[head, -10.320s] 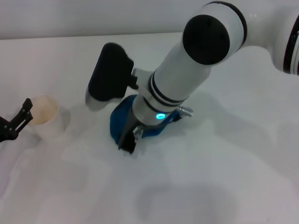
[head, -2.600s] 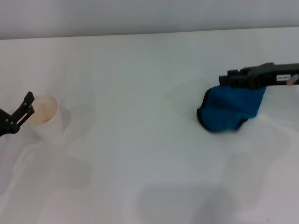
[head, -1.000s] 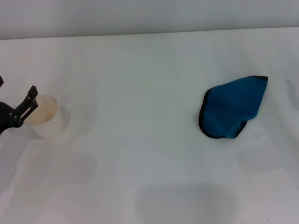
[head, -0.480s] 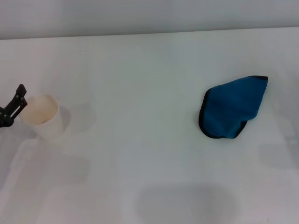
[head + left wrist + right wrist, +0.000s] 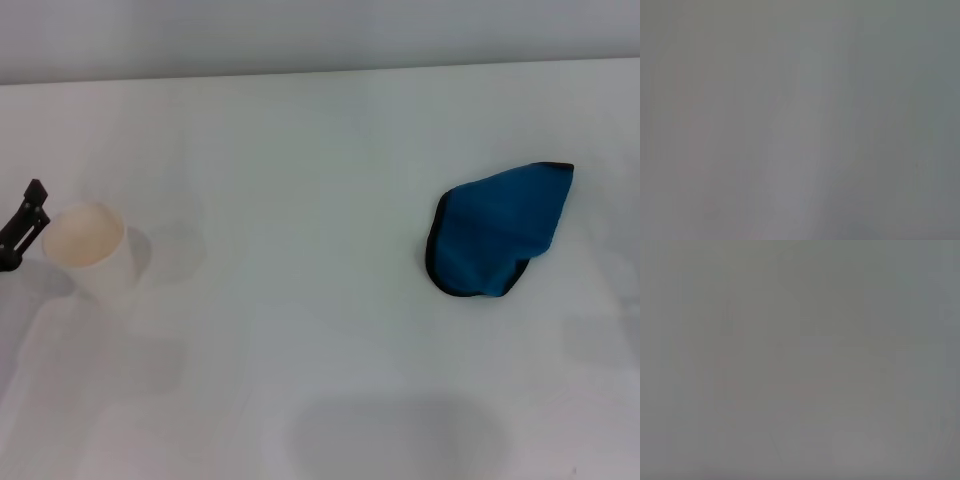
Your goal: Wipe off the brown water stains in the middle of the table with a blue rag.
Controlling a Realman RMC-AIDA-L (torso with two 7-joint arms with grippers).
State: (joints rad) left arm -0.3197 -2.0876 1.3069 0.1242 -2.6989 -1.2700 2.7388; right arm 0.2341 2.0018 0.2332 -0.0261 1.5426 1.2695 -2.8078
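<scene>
The blue rag point(image 5: 498, 232) lies crumpled in a folded, roughly triangular heap on the white table point(image 5: 320, 370), well to the right of the table's middle, with its black edging showing along the near side and at its far right corner; nothing touches it. No brown water stains can be made out in the middle of the table in the head view; only faint grey shadows show there, so the wiping looks, as a judgement, finished or close to it. Far to the left of the rag stands a white paper cup point(image 5: 88, 250), upright, its inside a pale tan. Just beside the cup, on the side away from the rag, the black tip of the left gripper point(image 5: 22, 225) pokes in from the edge of the view; only a sliver of it shows, so whether it is wide or narrow cannot be told. The right gripper is not in sight in any view, and both wrist views show only a featureless grey. If any step is left, it seems to be clearing the arms away and checking the surface. To do that well, the left arm should draw off away from the rag without brushing the cup, which is light and would tip easily, and the rag should be left lying flat, clear of the wiped middle, so that it does not drag damp marks back across it. No brand, label or writing can be read on the rag, the cup or the table.
</scene>
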